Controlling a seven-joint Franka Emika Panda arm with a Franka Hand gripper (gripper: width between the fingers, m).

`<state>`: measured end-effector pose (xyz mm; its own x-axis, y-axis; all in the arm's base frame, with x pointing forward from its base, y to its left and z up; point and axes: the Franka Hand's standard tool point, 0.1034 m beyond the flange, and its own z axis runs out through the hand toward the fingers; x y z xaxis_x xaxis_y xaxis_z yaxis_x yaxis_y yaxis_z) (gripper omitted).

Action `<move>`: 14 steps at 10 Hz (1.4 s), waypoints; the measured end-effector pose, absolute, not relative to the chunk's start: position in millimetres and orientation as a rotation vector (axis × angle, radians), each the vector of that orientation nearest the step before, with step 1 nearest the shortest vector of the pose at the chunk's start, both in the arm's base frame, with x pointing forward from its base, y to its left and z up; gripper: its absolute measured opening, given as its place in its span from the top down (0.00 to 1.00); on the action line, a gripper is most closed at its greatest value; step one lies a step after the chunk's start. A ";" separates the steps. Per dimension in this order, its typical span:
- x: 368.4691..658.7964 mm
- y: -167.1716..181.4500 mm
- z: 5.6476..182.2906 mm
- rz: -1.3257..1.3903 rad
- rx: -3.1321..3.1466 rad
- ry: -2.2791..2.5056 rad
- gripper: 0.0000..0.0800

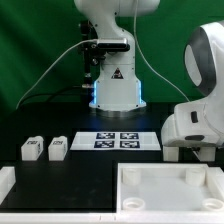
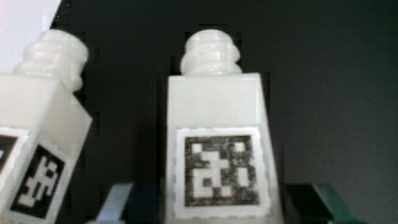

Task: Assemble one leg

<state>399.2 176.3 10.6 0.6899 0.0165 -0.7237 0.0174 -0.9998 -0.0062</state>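
Observation:
In the wrist view a white leg point(image 2: 221, 120) with a ribbed peg end and a black-and-white tag lies between my fingers point(image 2: 128, 200). My gripper point(image 2: 221, 202) is closed on its tagged end. A second leg point(image 2: 45, 115) lies beside it, outside the jaws. In the exterior view the arm's hand point(image 1: 192, 130) is low at the right and partly hides these legs. Two more legs point(image 1: 31, 149) point(image 1: 57, 148) stand at the exterior view's left.
The marker board point(image 1: 120, 140) lies in the middle of the black table. A large white rimmed panel point(image 1: 165, 185) lies at the front right. Another white part point(image 1: 5, 186) is at the front left edge.

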 end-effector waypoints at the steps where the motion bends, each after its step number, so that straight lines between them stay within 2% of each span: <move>1: 399.2 176.3 10.6 -1.236 2.887 0.029 0.64; 8: 400.6 175.6 11.6 -1.232 2.890 0.032 0.64; 11: 449.1 157.0 72.3 -0.968 2.980 0.208 0.64; 13: 472.5 143.6 115.3 -0.635 3.069 0.231 0.64; 14: 474.9 145.2 111.8 -0.484 3.108 0.232 0.64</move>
